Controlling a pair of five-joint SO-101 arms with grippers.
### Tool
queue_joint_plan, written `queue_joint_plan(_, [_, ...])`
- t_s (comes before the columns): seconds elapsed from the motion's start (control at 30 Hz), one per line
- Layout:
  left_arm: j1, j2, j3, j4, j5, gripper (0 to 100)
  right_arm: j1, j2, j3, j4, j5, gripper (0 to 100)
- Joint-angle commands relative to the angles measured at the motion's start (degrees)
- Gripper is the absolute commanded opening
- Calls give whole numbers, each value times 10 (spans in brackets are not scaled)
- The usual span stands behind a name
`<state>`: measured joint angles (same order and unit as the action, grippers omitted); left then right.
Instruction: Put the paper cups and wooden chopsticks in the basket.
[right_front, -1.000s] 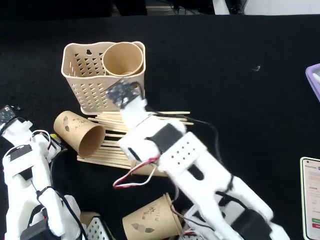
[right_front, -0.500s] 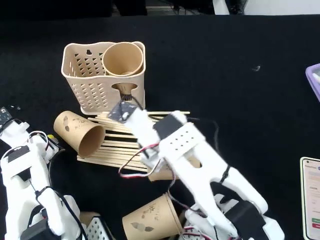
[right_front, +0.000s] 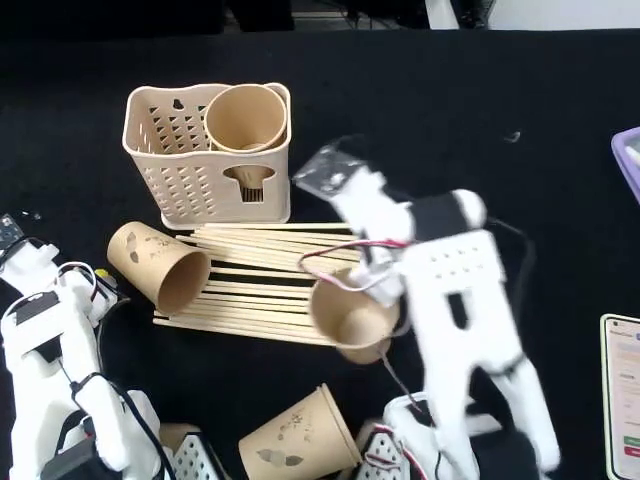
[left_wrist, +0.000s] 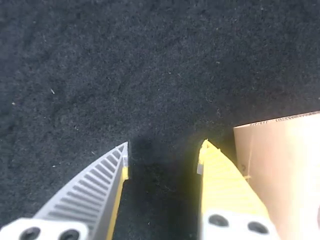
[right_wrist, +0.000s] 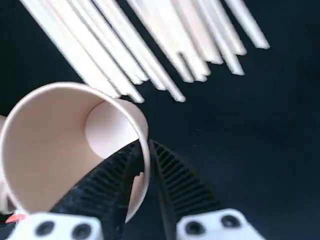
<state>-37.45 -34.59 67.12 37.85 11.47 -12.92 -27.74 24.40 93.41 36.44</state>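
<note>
While the right pincer (right_wrist: 145, 150) pinches the paper cup (right_wrist: 50, 150) by its rim wall, we judge it light, thin and easily crushed, whereas the left pincer (left_wrist: 164, 150) stands spread.

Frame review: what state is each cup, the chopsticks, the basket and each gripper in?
basket: upright, one cup inside.
cup in basket: upright, mouth up.
chopsticks: flat pile beside basket.
cup on chopsticks: lying on its side.
near cup: on its side.
held cup: tilted, wall pinched.
right gripper: shut on held cup.
left gripper: open, empty.
</note>
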Motion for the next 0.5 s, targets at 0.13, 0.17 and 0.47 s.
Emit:
queue_joint_plan(0.13, [-2,-15,-10,-5,3,224,118,-163,-28,-65,-11,10])
queue_joint_plan(0.17, [-2,-15,-10,-5,3,224,118,-182,-39,-76,-40,10])
queue_joint_plan(0.47, [-2,-15,-9,-5,3,224,-24,-195,-267,-198,-295,10])
